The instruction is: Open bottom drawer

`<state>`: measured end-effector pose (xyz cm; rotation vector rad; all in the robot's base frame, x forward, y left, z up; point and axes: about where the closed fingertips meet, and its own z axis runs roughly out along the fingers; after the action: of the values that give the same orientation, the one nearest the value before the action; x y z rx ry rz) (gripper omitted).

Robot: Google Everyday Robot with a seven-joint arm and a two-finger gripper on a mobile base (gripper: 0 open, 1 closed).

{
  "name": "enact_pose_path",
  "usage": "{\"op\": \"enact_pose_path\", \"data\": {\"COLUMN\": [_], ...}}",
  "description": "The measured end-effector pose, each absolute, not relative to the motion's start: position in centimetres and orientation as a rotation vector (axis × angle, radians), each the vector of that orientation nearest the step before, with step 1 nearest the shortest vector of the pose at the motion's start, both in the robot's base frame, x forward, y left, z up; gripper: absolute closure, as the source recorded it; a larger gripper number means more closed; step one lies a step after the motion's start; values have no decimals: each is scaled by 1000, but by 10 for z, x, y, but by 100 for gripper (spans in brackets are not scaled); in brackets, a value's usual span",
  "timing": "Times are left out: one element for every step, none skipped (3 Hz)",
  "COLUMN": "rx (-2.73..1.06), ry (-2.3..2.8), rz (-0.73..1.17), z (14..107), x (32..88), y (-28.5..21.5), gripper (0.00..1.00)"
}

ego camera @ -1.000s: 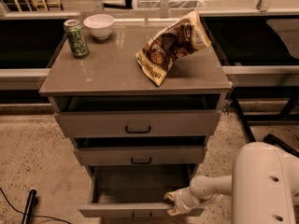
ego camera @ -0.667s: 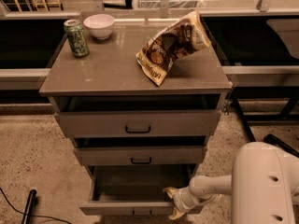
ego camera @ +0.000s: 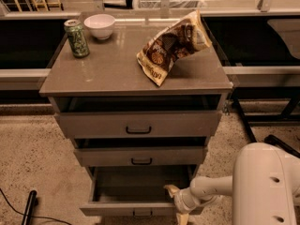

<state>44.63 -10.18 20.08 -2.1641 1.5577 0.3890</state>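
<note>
The bottom drawer (ego camera: 140, 191) stays pulled well out, as before. At its right front corner the end effector (ego camera: 177, 204) has let go of the front, its fingers now spread apart, gripping nothing.

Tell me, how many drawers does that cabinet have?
3. The top drawer and middle drawer sit slightly ajar; the bottom drawer is pulled well out, with the gripper at its front right. None looks hidden.
</note>
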Motion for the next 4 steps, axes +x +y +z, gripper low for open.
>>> {"op": "enact_pose_path", "data": {"rx": [-2184, -2195, -2171, -2134], "ry": [1545, 1540, 1542, 1567], "rz": [397, 399, 379, 320], "z": [211, 241, 264, 263], "x": [452, 466, 486, 509], "y": [-98, -96, -103, -123], "gripper": [0, 4, 22, 54]}}
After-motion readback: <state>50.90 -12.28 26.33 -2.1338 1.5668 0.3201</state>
